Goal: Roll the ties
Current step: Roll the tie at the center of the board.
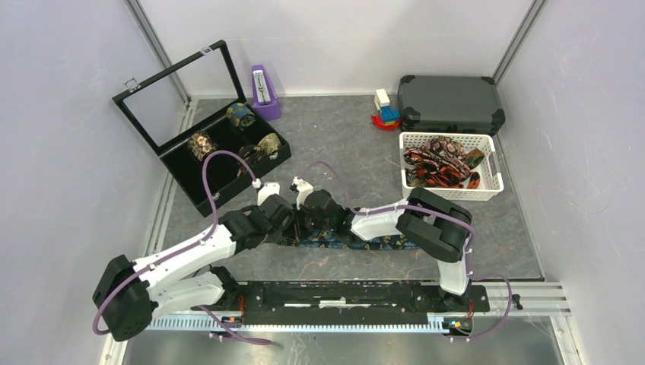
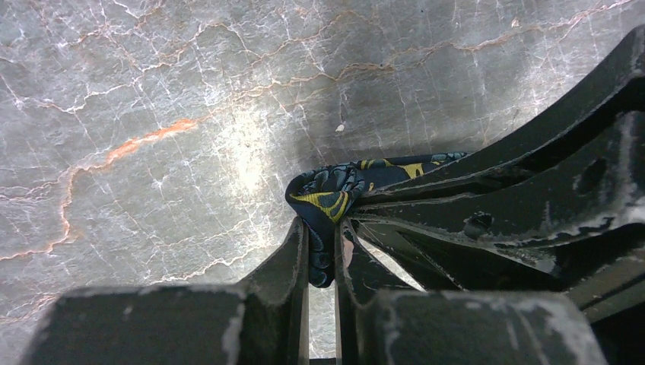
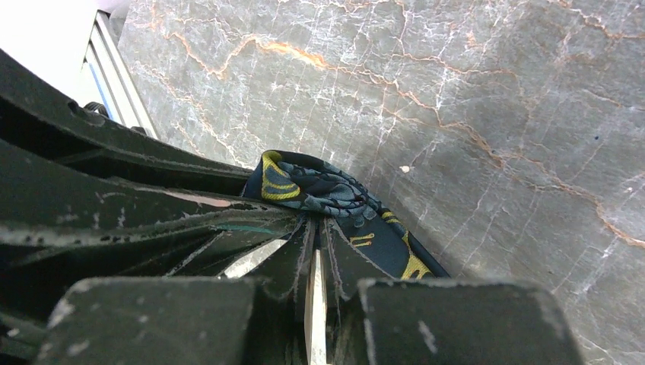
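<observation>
Pinching edge of navy tie (image 2: 328, 196), seemingly

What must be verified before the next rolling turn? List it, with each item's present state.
1. The left gripper is shut on the navy tie: ok.
2. The right gripper is shut on the same folded end: ok.
3. Both grippers meet at one end of the tie, fingers close together: ok.
4. A tight coil has started: not ok, only a loose fold shows at the tip.
5. The rest of the tie lies straight on the table: cannot tell, because the arms hide much of it in the top view.
</observation>
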